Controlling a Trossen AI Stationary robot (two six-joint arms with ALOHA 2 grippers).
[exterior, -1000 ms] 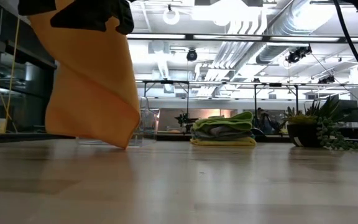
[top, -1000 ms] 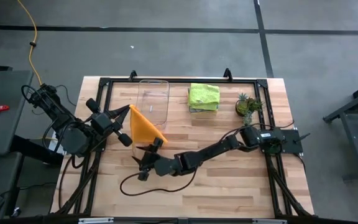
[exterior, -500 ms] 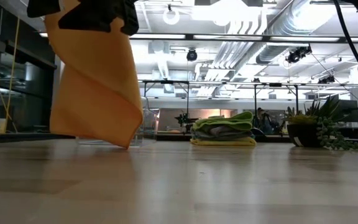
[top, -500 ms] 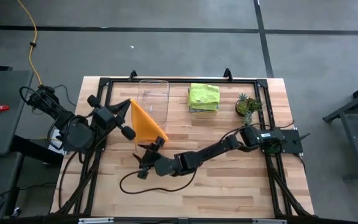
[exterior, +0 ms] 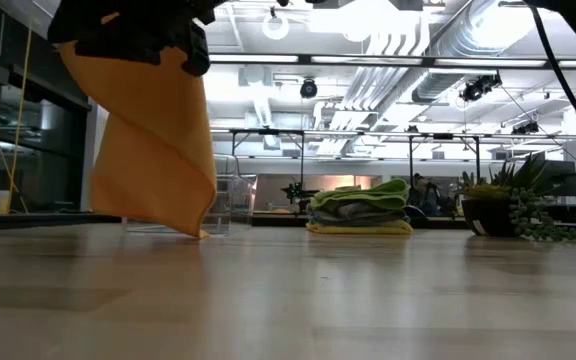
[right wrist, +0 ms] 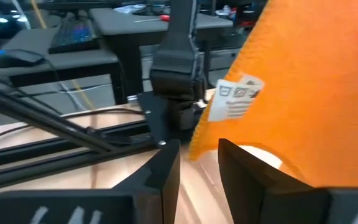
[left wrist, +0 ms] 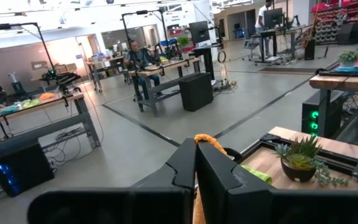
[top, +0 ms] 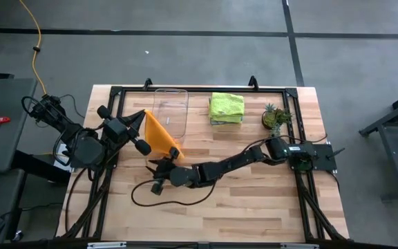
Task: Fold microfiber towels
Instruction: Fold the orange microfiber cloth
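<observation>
Two arms work over the wooden counter point(top: 254, 200). The left gripper point(top: 142, 119) is raised at the counter's left side, its fingers point(left wrist: 219, 177) pressed together on the top corner of the orange towel point(top: 160, 136), which hangs from them. In the low view the towel drapes down as a long fold, and its lowest edge meets the counter or hangs just above it; which of the two cannot be told. In the left wrist view a small tuft of orange shows just above the closed fingers.

The right arm reaches across the counter from the right side, and the right gripper point(top: 163, 168) is held above the counter, in front of the towel and well above its lower end. In the right wrist view its fingers point(right wrist: 163, 177) stand a little apart with a narrow gap between them, and the towel with its white care label point(right wrist: 236, 98) hangs just beyond the tips. A corner of the cloth shows inside the gap.

At the back of the counter a stack of folded towels point(top: 226, 108) lies with the lime green one on top; the low view shows grey and yellow layers under it. A clear tray point(top: 171, 111) stands to the stack's left, just behind the hanging towel, and a potted plant point(top: 275, 117) stands to the stack's right.
</observation>
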